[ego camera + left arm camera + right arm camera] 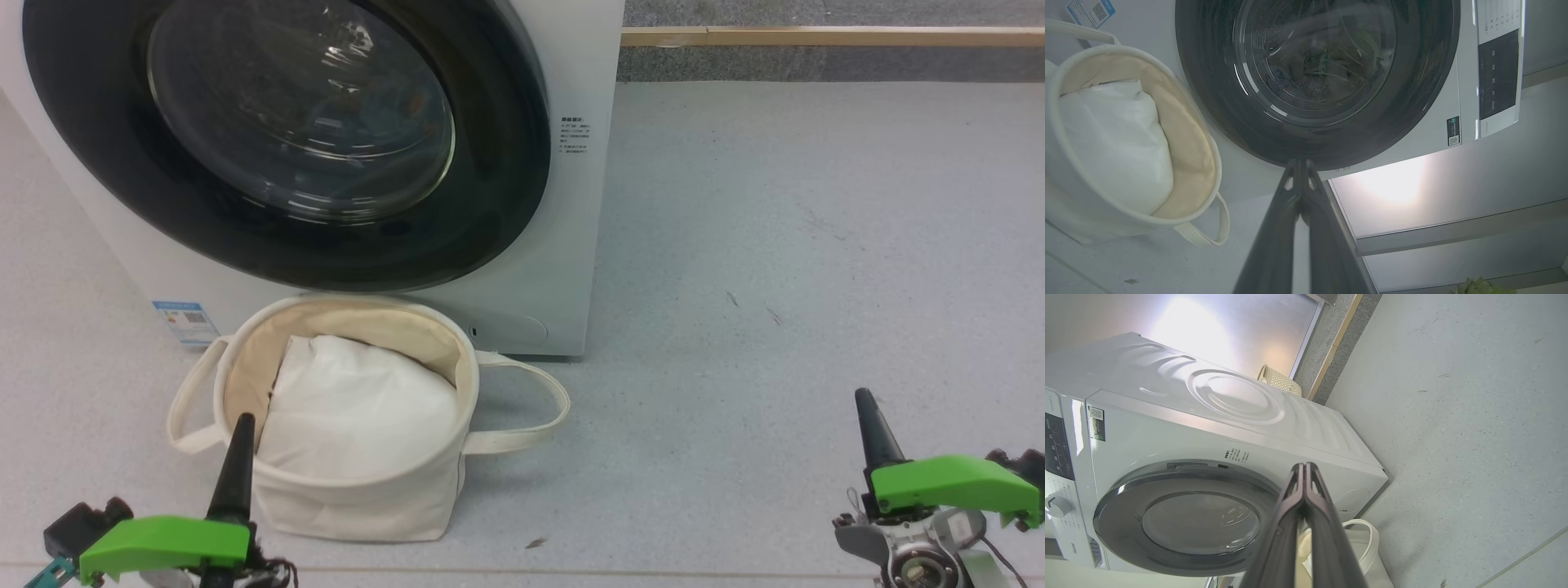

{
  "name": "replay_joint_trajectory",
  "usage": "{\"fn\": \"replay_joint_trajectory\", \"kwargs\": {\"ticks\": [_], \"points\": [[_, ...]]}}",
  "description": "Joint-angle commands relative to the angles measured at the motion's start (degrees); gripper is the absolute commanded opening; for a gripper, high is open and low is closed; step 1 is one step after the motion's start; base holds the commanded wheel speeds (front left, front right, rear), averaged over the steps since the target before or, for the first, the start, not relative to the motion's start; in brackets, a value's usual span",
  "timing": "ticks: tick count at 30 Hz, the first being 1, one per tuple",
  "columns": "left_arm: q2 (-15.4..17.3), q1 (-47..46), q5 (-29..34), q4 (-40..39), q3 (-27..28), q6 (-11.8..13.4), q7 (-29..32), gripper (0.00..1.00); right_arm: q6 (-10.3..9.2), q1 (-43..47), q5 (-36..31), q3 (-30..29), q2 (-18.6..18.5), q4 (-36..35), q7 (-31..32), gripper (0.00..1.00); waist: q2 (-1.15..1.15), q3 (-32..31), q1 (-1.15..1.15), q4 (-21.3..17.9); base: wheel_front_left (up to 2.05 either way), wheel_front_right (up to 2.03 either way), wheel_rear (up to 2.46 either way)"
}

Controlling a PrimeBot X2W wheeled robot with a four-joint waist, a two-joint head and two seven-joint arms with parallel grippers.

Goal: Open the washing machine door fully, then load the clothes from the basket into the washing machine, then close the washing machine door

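The washing machine [571, 245] stands ahead with its door [490, 163] slightly ajar, black rim around bulging glass. Before it sits the cream basket [367, 506], holding the clothes, a plain white bundle [359, 408]. My left gripper [243, 420] is shut and empty, its tip over the basket's near left rim. At the lower right, my right gripper [864, 396] is shut and empty above bare floor. In the left wrist view the shut left gripper [1299, 163] points at the door's [1412, 102] lower rim. The right gripper [1304, 465] points toward the machine's corner.
Grey floor [816, 286] stretches to the right of the machine. A wooden strip [816, 36] runs along the far edge. A blue label [186, 321] marks the machine's lower left corner. A woven bin [1280, 380] stands behind the machine. The control panel [1498, 73] is above the door.
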Motion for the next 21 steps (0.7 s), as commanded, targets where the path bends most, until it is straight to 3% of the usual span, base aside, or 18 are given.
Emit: {"fn": "replay_joint_trajectory", "kwargs": {"ticks": [1, 21], "points": [[0.27, -1.36, -1.28, -2.6, 1.95, 0.05, 0.58, 0.0, 0.0, -0.84, 1.68, 0.1, 0.08, -2.28, 0.54, 0.0, 0.0, 0.01, 0.0, -0.02, 0.0, 0.0, 0.0], [-2.15, -0.16, -9.83, -5.36, 4.8, 0.54, 3.89, 0.0, 0.0, -0.22, 12.67, -2.2, 0.84, -3.15, 3.75, 0.0, 0.0, 0.14, 0.0, -0.22, 0.0, 0.0, 0.0]]}}
